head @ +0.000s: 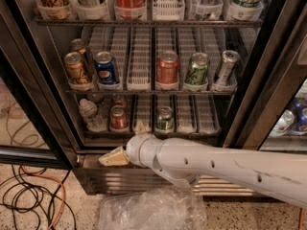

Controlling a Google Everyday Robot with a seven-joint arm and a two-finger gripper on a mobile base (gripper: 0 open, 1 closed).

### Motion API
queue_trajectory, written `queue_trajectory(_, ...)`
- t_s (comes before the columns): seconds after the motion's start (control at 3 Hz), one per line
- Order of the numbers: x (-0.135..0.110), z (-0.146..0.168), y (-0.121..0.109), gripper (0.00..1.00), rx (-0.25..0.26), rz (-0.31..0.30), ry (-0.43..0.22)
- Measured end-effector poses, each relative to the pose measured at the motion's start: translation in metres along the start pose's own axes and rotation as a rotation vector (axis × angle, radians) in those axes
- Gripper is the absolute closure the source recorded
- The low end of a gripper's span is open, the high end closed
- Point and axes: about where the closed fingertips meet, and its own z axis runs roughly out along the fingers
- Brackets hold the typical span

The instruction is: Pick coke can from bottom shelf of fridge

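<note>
The fridge (268,75) stands open in front of me. On its bottom shelf (207,127), a dark rack with white ribbed lane dividers, the small red coke can (118,118) stands upright at the front left. A second red can (120,102) shows behind it. My gripper (127,143) is on a white arm reaching in from the right. It is open and empty, in front of the fridge's lower edge, just below and slightly right of the coke can, not touching it.
A green can (164,119) stands to the right of the coke can and a clear bottle (88,112) to its left. The shelf above holds several cans, among them a larger orange-red one (168,68). The ribbed steel base panel (103,180), a clear plastic bag (148,210) and cables (29,200) are at floor level.
</note>
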Motion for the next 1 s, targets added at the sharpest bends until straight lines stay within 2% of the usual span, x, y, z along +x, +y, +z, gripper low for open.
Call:
queue_trajectory(0.33, 0.005, 0.014, -0.02, 0.0, 0.004, -0.02, 0.014)
queue_trajectory(0.67, 0.005, 0.014, -0.02, 0.0, 0.004, -0.02, 0.014)
queue_trajectory(1.0, 0.005, 0.038, -0.029, 0.0, -0.021, 0.002, 0.011)
